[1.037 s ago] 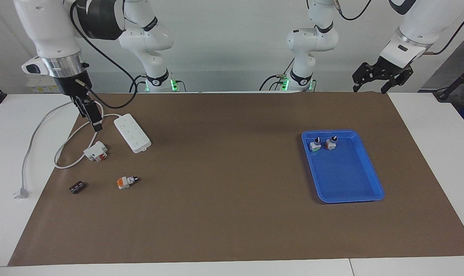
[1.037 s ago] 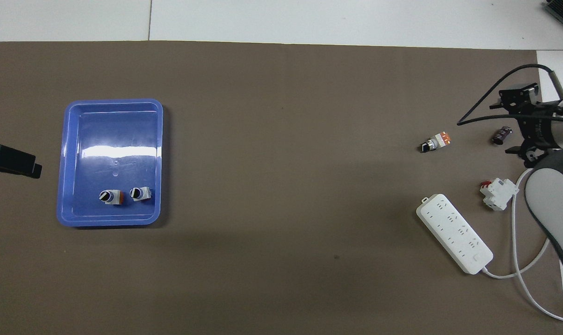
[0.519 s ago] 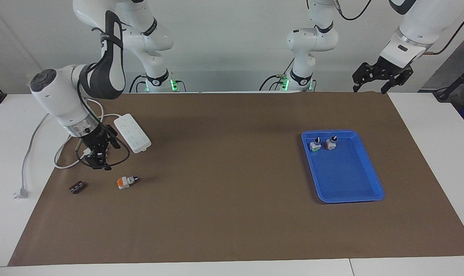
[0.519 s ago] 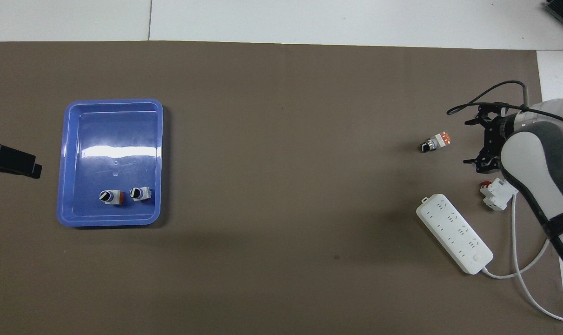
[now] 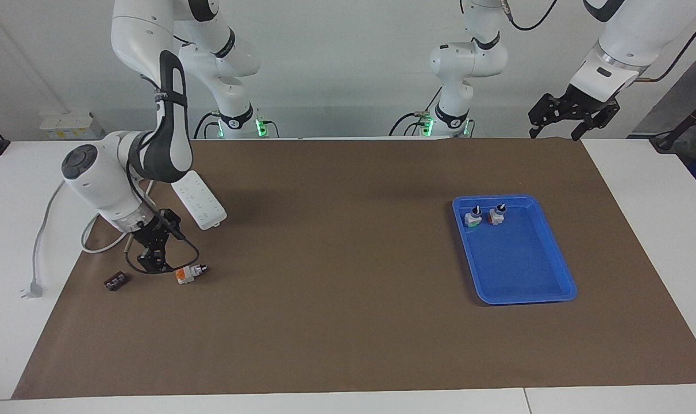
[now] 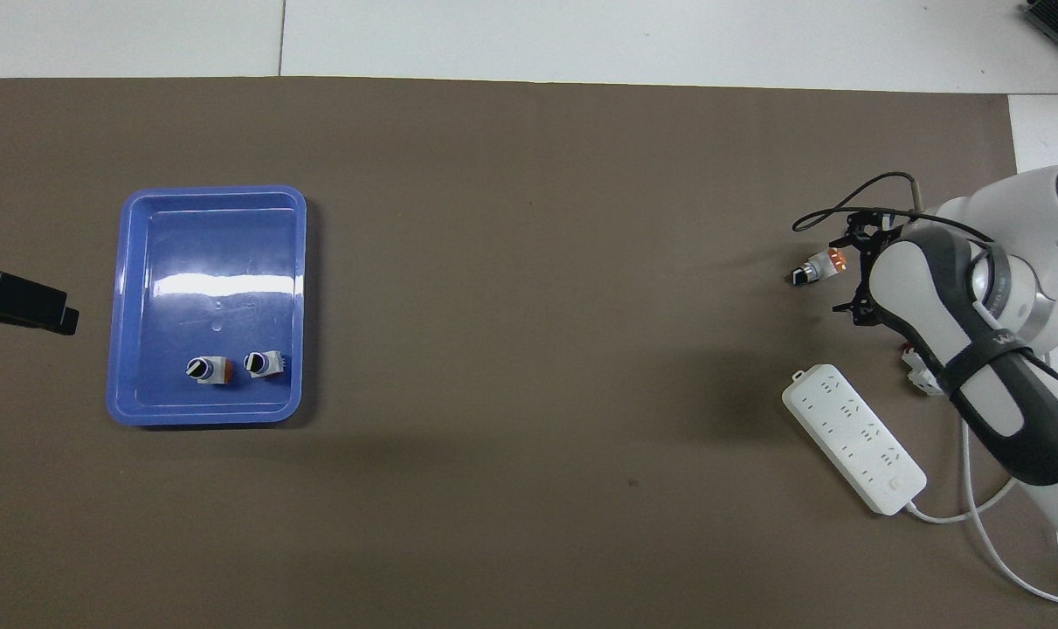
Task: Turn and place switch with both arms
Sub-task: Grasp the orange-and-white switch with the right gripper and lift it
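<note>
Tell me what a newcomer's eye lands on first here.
The right gripper, open, low beside the orange-ended switch at the right arm's end of the table. Then the blue tray toward the left arm's end, holding two like switches. The left gripper waits, raised.

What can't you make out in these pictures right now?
- White-and-red block: hidden by the right arm in the facing view, mostly covered in the overhead view.
- Right gripper beside the switch: contact unclear.
- Small dark part: too small to identify.
- Left gripper: cut off in the overhead view.
</note>
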Controlling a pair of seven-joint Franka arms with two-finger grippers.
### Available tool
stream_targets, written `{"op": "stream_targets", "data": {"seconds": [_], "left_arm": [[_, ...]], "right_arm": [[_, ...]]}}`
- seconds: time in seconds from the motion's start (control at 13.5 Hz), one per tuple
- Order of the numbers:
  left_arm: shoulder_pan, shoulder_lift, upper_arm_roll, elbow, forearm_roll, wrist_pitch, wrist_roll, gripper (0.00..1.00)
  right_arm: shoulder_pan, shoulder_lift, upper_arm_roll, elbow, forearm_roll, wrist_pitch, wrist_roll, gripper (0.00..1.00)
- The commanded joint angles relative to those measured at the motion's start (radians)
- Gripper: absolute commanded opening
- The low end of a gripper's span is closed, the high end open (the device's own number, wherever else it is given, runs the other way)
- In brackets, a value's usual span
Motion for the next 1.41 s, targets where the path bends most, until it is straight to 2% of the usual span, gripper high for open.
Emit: {"op": "stream_targets", "data": {"seconds": [0.0, 0.37, 0.59, 0.67, 0.74, 0.89, 1.19, 1.33], "left_arm": [[-0.005, -0.027, 0.006, -0.029, 0.007, -0.001, -0.006, 1.0], [-0.005, -0.027, 0.006, -0.029, 0.007, -0.002, -0.006, 1.0], [-0.005, -0.027, 0.006, -0.029, 0.007, -0.001, -0.006, 1.0], [-0.005, -0.027, 0.006, -0.029, 0.007, -0.001, -0.006, 1.0], [-0.005, -0.027, 0.006, -0.029, 0.007, -0.001, -0.006, 1.0], [-0.005, -0.027, 0.006, -0.029, 0.007, -0.001, -0.006, 1.0], [-0.005, -0.027, 0.006, -0.029, 0.007, -0.001, -0.006, 1.0], [-0.005, -0.027, 0.006, -0.029, 0.007, -0.001, -0.006, 1.0]], "right_arm": [[-0.007, 0.031, 0.005, 0.045, 0.032, 0.002, -0.058, 1.0], [-0.005, 0.051, 0.005, 0.055, 0.035, 0.028, -0.084, 0.99], [0.003, 0.06, 0.005, 0.053, 0.038, 0.051, -0.085, 0.95], [0.004, 0.06, 0.006, 0.053, 0.038, 0.056, -0.085, 0.85], [0.003, 0.06, 0.006, 0.053, 0.04, 0.056, -0.085, 0.51], [0.001, 0.06, 0.006, 0.055, 0.048, 0.044, -0.105, 0.0], [-0.011, 0.051, 0.005, 0.096, 0.071, -0.033, -0.151, 0.0], [-0.004, -0.005, 0.003, 0.121, 0.06, -0.116, -0.151, 0.0]]}}
